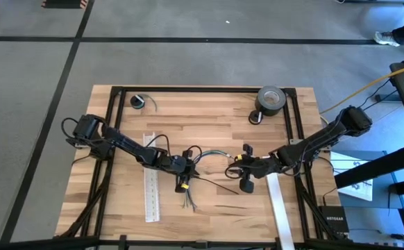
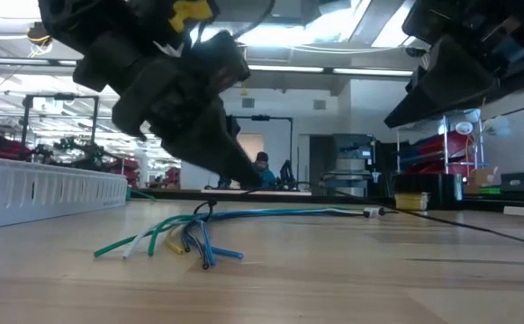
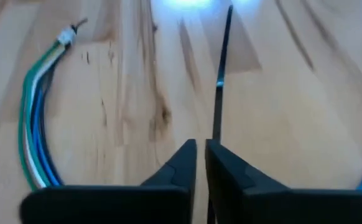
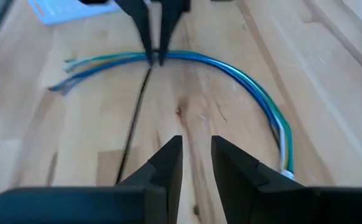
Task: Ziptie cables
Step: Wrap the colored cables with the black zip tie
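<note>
The cables [image 1: 200,161] are a loose bundle of blue, green and white wires lying curved on the wooden table, also seen in the low view [image 2: 190,229] and both wrist views [image 3: 37,124] [image 4: 243,78]. One thin black ziptie [image 1: 216,185] runs from my left gripper [image 1: 185,175] toward the table's right and near side. My left gripper [image 4: 155,57] points down right at the bundle and is shut on the ziptie. My right gripper [image 4: 196,152] [image 1: 246,178] hovers to the right of the bundle, open by a narrow gap, touching nothing. My left gripper pinches the ziptie by one end [image 3: 216,127] between its two fingertips [image 4: 147,53], coming from above and slanting down, right beside the cables. The strip runs straight out from the fingers, and its free end [image 1: 236,192] lies on the table.
A long white slotted strip [image 1: 151,182] lies left of the left gripper, also in the low view [image 2: 46,187]; a plain white one [image 1: 281,208] lies under the right arm. A dark tape roll [image 1: 271,100] and a small coil [image 1: 139,102] sit at the far edge. A black frame [image 1: 188,89] borders the table.
</note>
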### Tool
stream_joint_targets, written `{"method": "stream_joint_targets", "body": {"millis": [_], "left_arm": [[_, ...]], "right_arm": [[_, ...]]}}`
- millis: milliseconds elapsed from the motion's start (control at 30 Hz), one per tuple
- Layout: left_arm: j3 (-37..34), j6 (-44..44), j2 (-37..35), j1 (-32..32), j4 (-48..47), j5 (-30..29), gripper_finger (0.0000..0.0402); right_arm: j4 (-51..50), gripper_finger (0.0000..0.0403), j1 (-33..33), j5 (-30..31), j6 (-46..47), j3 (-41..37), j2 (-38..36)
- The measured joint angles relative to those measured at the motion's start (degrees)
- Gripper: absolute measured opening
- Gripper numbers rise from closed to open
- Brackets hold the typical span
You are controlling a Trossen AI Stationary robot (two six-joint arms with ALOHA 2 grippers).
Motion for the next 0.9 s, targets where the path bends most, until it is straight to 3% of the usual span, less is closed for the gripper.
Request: {"method": "stream_joint_targets", "body": {"millis": [267,567,733,900], "left_arm": [[0.2,-2.8,-0.9,0.0,2.0,3.0,0.0037],[1.5,-0.3,0.4,-1.9,-0.7,4.0,0.0125],[1.5,-0.7,3.6,-1.8,-0.2,0.6,0.0149],[1.5,-1.2,3.9,-1.5,0.7,-1.1,0.0144]], "right_arm": [[-0.2,0.0072,0.0,-3.2,0.0,0.0,0.0],[-0.2,0.0072,0.0,-4.4,0.0,0.0,0.0],[-0.2,0.0072,0.0,-4.0,0.0,0.0,0.0],[-0.2,0.0072,0.0,-3.9,0.0,0.0,0.0]]}}
